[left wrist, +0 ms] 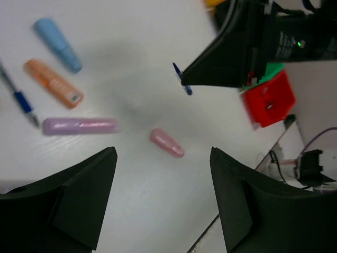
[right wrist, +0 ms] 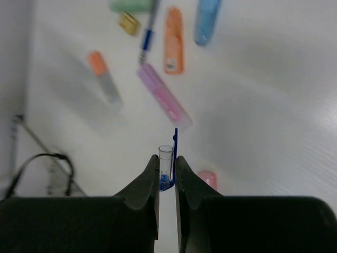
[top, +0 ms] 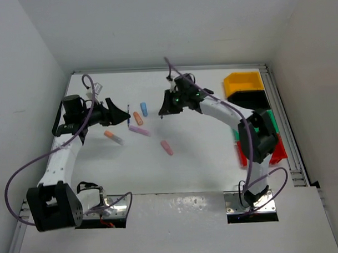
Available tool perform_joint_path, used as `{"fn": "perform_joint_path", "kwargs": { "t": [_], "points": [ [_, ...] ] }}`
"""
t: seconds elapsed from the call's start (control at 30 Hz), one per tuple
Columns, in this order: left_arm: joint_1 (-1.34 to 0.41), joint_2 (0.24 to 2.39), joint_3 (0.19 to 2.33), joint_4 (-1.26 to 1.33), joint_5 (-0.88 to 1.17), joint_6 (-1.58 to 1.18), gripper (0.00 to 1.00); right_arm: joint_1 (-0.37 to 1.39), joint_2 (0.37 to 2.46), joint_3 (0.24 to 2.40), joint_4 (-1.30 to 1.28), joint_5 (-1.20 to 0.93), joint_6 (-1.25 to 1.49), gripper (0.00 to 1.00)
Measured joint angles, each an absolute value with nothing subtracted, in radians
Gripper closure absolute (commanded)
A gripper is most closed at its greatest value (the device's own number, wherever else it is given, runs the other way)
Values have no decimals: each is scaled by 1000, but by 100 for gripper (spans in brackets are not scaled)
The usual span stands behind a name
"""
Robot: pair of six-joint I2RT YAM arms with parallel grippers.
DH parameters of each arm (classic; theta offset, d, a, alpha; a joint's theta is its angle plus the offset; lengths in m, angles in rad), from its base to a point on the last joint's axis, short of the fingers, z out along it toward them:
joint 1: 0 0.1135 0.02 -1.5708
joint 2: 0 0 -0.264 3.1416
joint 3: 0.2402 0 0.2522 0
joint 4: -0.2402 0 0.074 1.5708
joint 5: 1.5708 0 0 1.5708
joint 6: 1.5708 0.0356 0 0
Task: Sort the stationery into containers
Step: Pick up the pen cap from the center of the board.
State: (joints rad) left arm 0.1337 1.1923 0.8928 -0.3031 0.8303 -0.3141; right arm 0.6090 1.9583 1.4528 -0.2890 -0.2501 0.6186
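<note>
No writing can be read: the orange chunky marker [right wrist: 172,47] carries a printed label and the right gripper's [right wrist: 167,171] casing bears white print, both too blurred. The right gripper's fingers are pressed onto a slim clear-and-blue pen [right wrist: 168,158], its blue clip standing above the fingertips, held over the white table [top: 203,153] beside a lilac marker [right wrist: 163,95] and a pink stub [left wrist: 167,142]. The left gripper [left wrist: 160,195] hovers spread wide, holding nothing, near a blue marker [left wrist: 58,45]. The yellow bin [top: 244,84], black bin [top: 251,100], green bin [top: 271,123] and red bin [left wrist: 268,100] line the table's right edge, well apart from the loose items, with bare tabletop between them.
</note>
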Motion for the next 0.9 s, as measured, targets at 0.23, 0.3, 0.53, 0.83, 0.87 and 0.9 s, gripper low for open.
{"fn": "perform_joint_path", "kwargs": {
  "t": [0.23,0.3,0.53,0.83,0.87,0.9],
  "points": [
    [121,974,783,27,1040,-546,25,463,1720,1390,-55,-543,802,100],
    [97,950,780,102,1068,-616,29,447,1671,1376,26,-609,870,100],
    [-71,909,812,268,1082,-772,36,494,1553,1349,225,-744,1037,100],
    [-231,921,837,426,1025,-942,40,615,1476,1317,372,-837,1100,100],
    [-234,926,837,443,1021,-957,41,622,1471,1310,381,-847,1100,100],
    [-236,931,837,460,1018,-973,42,627,1466,1301,390,-857,1100,100]
  ]
}}
